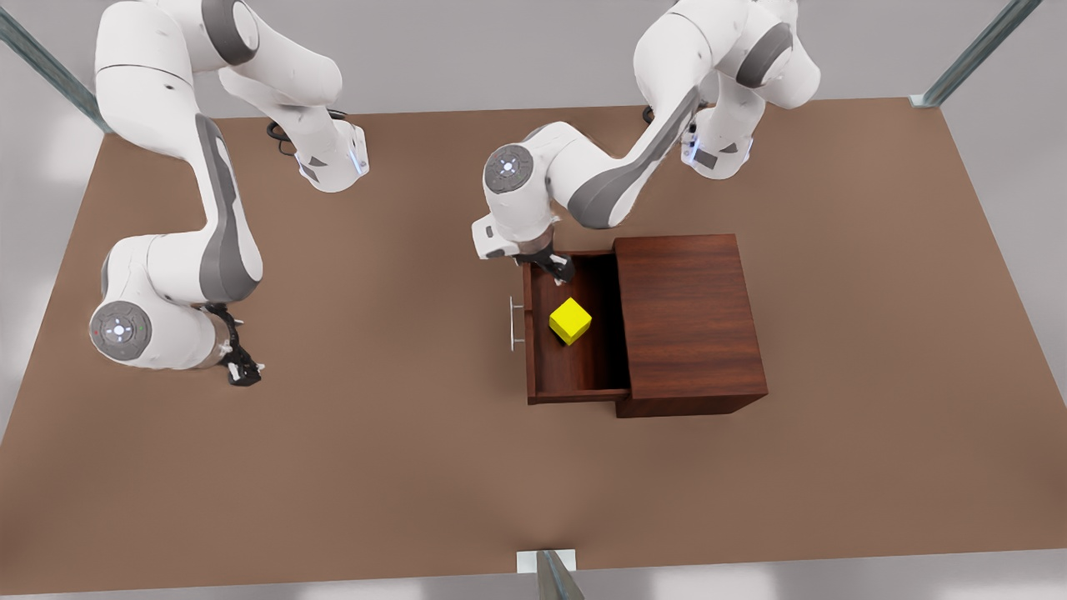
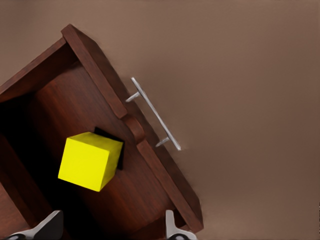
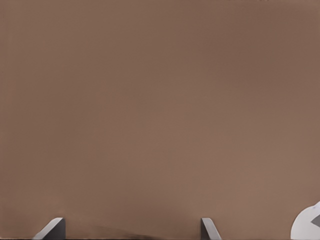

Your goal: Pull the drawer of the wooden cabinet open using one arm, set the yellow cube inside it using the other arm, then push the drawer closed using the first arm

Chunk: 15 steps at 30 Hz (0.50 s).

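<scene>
The right tool (image 1: 244,372) waits apart, low over the counter (image 1: 375,467). The left tool (image 1: 557,268), fingers spread, hangs over the open drawer (image 1: 575,379), where the cube (image 1: 570,321) sits. The drawer looks stiff; push its rigid handle (image 1: 516,324).

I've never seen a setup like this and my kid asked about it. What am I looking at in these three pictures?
Two white robot arms in a simulation stand on a brown table. The wide picture looks down from above. The other two come from cameras on each arm's wrist. The left hand, open, hovers over the pulled-out dark reddish-brown wooden drawer of a boxy wooden cabinet. A small bright yellow cube lies in the drawer, held by nothing. The right hand, open and empty, waits above bare table at the wide picture's left.
</scene>
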### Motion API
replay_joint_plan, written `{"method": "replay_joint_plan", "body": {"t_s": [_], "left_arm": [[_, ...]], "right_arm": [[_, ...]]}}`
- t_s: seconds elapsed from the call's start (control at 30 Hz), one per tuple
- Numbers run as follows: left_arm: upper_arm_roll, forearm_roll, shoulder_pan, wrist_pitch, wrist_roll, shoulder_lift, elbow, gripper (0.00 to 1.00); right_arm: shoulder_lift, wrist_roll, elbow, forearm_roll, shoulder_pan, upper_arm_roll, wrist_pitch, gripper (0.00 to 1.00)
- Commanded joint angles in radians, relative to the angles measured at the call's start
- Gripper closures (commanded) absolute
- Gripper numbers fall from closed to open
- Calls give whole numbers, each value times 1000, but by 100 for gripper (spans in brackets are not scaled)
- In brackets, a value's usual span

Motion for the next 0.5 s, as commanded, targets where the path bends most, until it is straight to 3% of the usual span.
{"method": "replay_joint_plan", "body": {"t_s": [0.0, 0.13, 0.23, 0.37, 0.4, 0.43, 0.47], "left_arm": [[3, 29, -37, 188, -1000, 53, 20, 0], [5, 70, -95, 256, -1164, 119, 18, 0], [16, 128, -174, 229, -1214, 139, 44, 0], [9, 156, -200, 237, -1060, 155, 47, 0], [8, 156, -206, 251, -1004, 161, 49, 0], [6, 155, -208, 252, -930, 162, 49, 0], [-8, 156, -206, 254, -855, 175, 50, 0]], "right_arm": [[-12, -816, -15, 10, -3, -6, 144, 0], [-13, -815, 19, 7, -10, -9, 144, 0], [-7, -1029, 36, -1, -16, -10, 144, 0], [-5, -1043, 37, 15, -19, -19, 144, 0], [-4, -1043, 37, 30, 62, -105, 144, 0], [-10, -1091, 37, 123, 176, -272, 144, 0], [-13, -1120, 37, 151, 190, -297, 144, 0]]}}
